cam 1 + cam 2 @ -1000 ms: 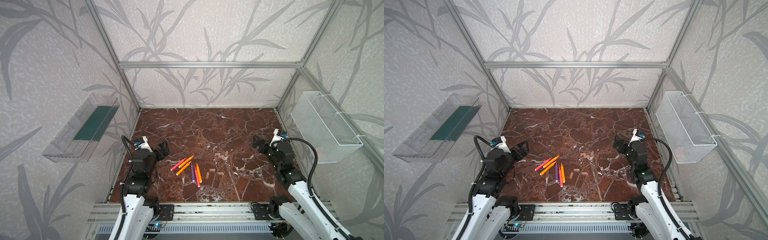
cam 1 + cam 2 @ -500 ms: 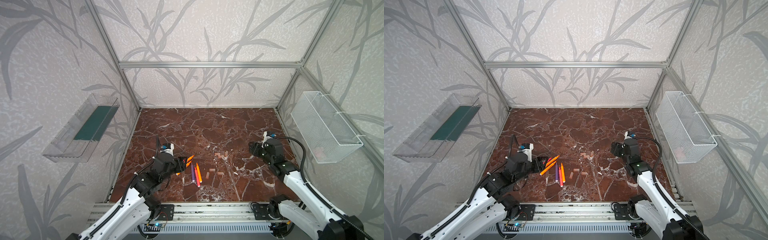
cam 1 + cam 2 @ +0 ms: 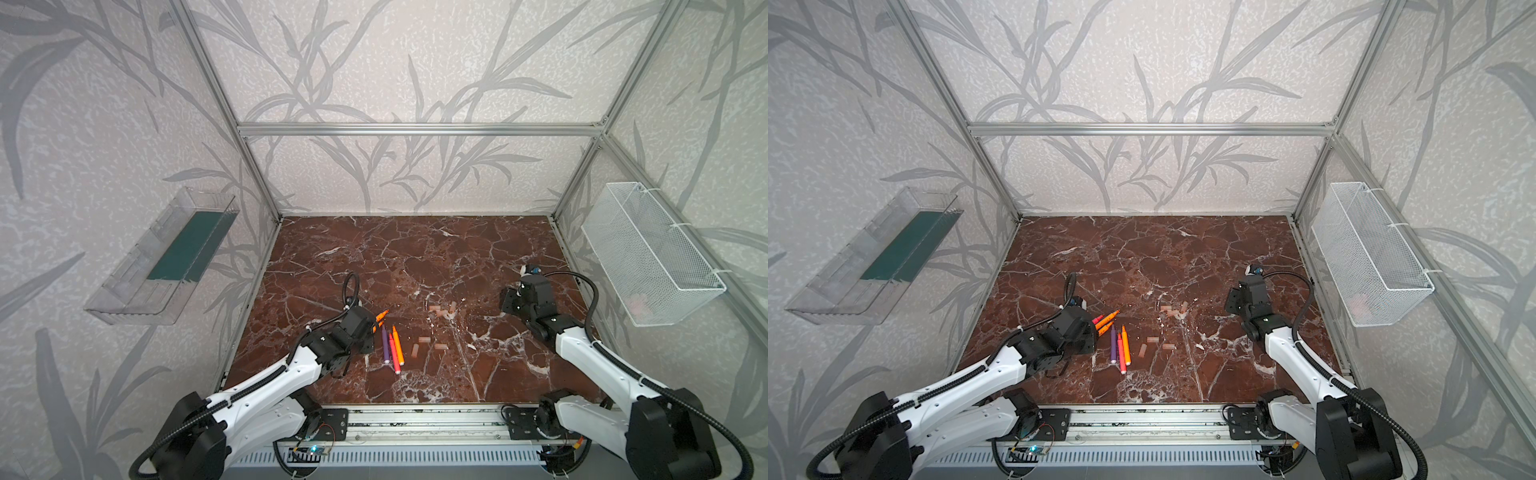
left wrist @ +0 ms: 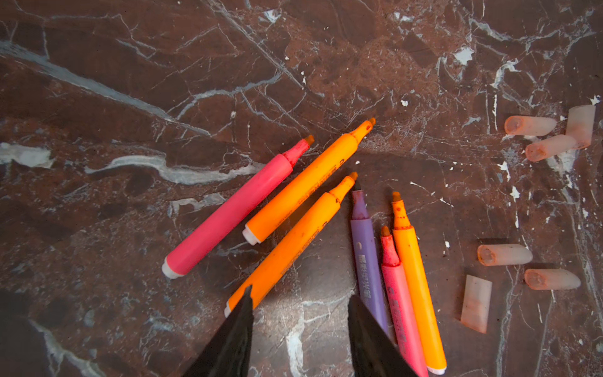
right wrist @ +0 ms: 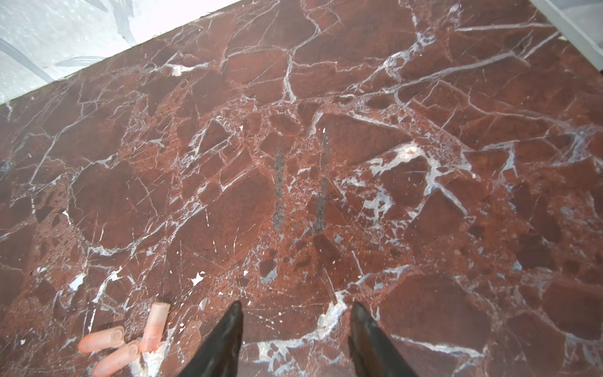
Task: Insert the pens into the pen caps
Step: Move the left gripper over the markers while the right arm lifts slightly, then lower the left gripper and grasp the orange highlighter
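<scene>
Pens (image 4: pixel 365 248) + caps (image 4: pixel 504 254) loose on table (image 4: pixel 130 98), none joined.
Left gripper (image 4: pixel 300 293) & right gripper (image 5: pixel 297 305) both apart, empty; I'd straddle nearest orange pen (image 4: pixel 293 235) mid-barrel w/ L, square on, R takes a cap.

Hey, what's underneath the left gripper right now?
In the left wrist view, bare table shows between the open jaws of the left gripper. One finger overlaps the rear end of an orange pen; the other hides that of the purple pen.
</scene>
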Controlling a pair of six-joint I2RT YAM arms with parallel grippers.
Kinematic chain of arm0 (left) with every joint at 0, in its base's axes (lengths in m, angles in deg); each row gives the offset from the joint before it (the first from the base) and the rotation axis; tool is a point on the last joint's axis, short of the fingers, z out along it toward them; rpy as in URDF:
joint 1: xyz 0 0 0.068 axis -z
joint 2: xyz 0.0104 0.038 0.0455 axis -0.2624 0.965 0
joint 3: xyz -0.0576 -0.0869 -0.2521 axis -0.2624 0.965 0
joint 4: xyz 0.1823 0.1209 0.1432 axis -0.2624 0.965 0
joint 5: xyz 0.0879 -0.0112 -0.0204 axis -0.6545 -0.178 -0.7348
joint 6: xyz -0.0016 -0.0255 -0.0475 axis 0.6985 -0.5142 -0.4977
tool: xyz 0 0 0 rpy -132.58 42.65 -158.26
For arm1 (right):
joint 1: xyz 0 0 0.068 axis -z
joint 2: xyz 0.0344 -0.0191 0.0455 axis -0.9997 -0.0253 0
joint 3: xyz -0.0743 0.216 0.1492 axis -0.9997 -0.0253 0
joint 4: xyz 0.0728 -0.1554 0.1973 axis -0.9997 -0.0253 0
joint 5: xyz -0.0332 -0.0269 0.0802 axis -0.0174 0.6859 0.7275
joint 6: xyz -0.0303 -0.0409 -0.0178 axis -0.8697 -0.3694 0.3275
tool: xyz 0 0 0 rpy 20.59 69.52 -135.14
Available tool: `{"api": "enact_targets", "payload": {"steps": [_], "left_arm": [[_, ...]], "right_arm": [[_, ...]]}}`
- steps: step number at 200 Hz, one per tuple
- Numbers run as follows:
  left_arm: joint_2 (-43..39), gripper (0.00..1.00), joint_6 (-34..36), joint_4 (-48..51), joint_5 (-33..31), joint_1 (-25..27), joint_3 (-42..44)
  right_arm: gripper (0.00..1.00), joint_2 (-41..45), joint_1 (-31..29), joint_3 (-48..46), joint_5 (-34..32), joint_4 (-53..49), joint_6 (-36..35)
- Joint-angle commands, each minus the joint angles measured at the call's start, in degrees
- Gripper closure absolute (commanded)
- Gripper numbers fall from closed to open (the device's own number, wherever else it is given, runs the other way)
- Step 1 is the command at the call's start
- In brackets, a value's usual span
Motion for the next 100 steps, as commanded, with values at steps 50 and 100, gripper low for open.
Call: {"api": "enact_targets", "payload": {"steps": [50, 100], "left_arm": [[5.51, 0.50, 1.18, -1.95, -1.55, 0.16, 0.48], [9.39, 0.48, 1.28, -1.65, -1.42, 0.16, -0.71]], "right_arm": [[0.49, -1.54, -0.41, 0.67, -0.73, 0.88, -0.70], [0.49, -1.10, -0.75, 0.22, -0.49, 1.44, -1.01]]}}
